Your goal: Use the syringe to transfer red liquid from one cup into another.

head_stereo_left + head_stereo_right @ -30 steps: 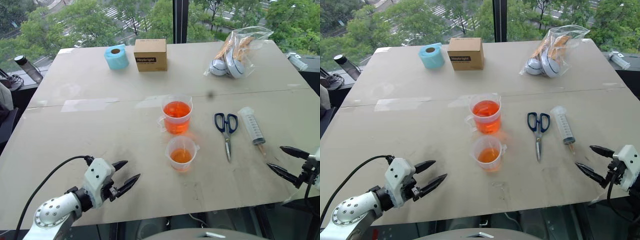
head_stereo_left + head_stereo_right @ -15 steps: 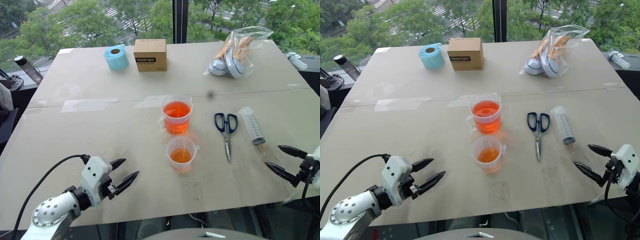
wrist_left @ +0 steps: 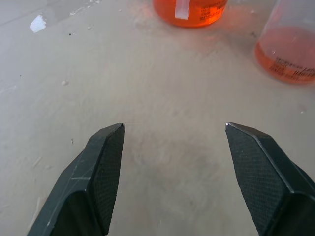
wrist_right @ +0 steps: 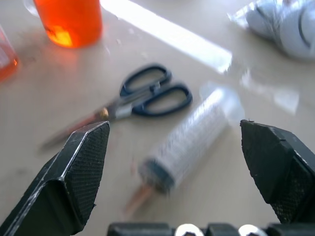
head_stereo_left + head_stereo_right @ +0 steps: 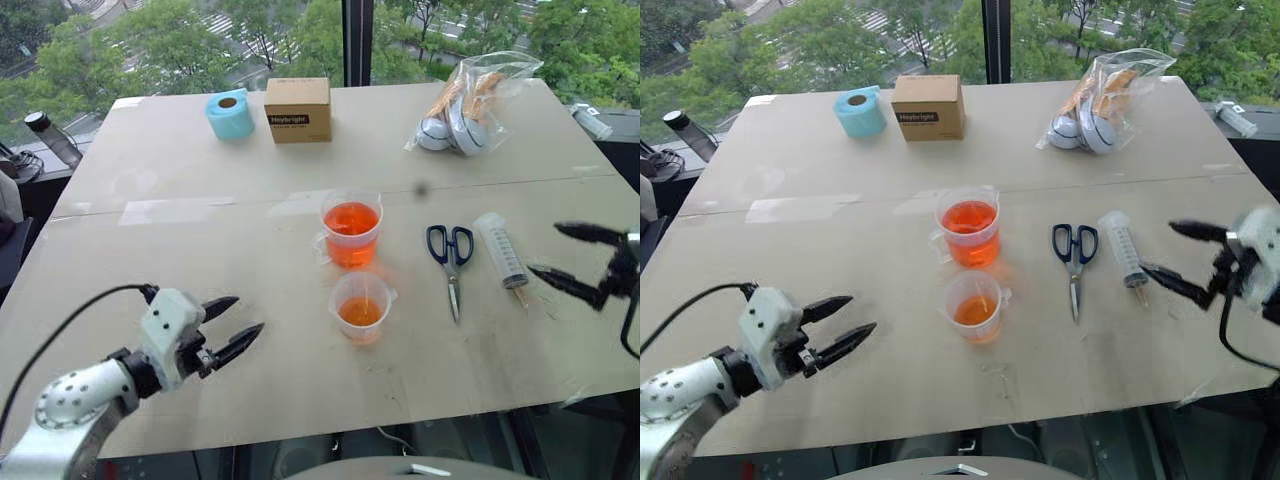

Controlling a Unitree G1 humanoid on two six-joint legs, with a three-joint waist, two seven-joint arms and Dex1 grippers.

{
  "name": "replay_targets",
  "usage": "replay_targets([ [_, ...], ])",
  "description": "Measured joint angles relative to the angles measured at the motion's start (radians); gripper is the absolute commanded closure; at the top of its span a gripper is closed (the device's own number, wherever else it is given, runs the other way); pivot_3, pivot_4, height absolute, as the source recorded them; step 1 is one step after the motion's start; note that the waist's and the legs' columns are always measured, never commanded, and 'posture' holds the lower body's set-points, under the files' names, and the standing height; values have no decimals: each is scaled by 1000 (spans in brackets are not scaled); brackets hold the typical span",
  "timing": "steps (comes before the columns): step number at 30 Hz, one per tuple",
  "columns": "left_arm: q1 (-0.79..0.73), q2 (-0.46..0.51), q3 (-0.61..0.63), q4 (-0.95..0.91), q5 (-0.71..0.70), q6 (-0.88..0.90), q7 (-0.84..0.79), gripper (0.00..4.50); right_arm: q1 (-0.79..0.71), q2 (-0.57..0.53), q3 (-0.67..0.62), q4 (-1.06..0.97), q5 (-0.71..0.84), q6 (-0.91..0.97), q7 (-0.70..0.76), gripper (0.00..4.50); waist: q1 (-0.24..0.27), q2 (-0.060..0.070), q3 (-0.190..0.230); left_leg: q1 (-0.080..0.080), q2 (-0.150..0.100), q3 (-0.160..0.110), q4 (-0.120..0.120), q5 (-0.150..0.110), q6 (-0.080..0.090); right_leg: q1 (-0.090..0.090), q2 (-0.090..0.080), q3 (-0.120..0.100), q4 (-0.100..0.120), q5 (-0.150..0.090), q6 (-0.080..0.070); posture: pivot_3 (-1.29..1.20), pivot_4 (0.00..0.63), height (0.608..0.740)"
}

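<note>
Syringe [image 5: 501, 250] placement comes last in this left-to-right pass, since it lies on the right side of the table [image 5: 150, 240]. Farthest left, the left gripper [image 5: 233, 324] hovers over the near part of the table with its 2 black fingers apart, pointing toward the cups and holding nothing. Near the middle stand 2 clear cups: the fuller cup [image 5: 351, 227] behind, with orange-red liquid, and the smaller cup [image 5: 362, 304] just in front of it, holding a shallower layer. Right of them lie the blue-handled scissors [image 5: 451, 257], handles away from the robot. Just beside them is the syringe, flat on the table, its long axis running near to far and slightly slanted, tip toward the robot and the broad end away. Beyond it, the right gripper [image 5: 570, 256] hangs with its fingers spread wide, empty, aimed at the syringe.
</note>
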Motion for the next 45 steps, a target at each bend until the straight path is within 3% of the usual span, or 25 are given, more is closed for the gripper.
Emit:
replay_targets([
  [5, -146, 137, 30, -98, -129, 103, -44, 1195, -199, 32, 217, -69, -58, 201, -167, 19, 6, -2, 0, -2, 0, 0, 0, 3, -4, 0, -1, -1, -2, 0, 0, 0, 150, 740],
  [9, -238, 194, 43, -126, -213, 162, -49, 1195, -291, 72, 308, -73, -51, 356, -233, 19, 2, -2, 0, -6, 0, 0, 0, 3, -5, -4, 0, 0, -2, 0, 0, 0, 150, 740],
  [11, -327, 268, 47, -136, -264, 200, -66, 1195, -440, 166, 372, -64, -42, 576, -344, 19, -12, -3, 1, -9, 0, 0, 0, 4, -7, -8, 2, 0, 0, 0, 0, 0, 150, 740],
  [16, -449, 315, 45, -144, -334, 241, -70, 1195, -520, 306, 435, -29, -53, 827, -509, 19, -18, -3, 1, -12, 0, -1, 1, 4, -7, -10, 2, -2, 0, 0, 0, 0, 150, 740],
  [28, -562, 323, 18, -155, -413, 311, -35, 1195, -562, 357, 491, 29, -156, 901, -642, 19, -20, -3, 1, -15, -1, -1, 4, 4, -7, -13, 6, -2, 4, 1, 1, 0, 150, 740],
  [37, -559, 320, -9, -154, -389, 305, -43, 1195, -556, 353, 462, -15, -185, 919, -671, 19, -21, -3, 1, -15, -1, -1, 5, 4, -7, -13, 9, -1, 4, 1, 1, 0, 150, 740],
  [45, -567, 307, -34, -149, -373, 296, -50, 1195, -508, 402, 403, -82, -170, 1051, -704, 19, -21, -3, 1, -15, -1, -1, 5, 4, -7, -13, 9, -1, 4, 1, 1, 0, 150, 740],
])
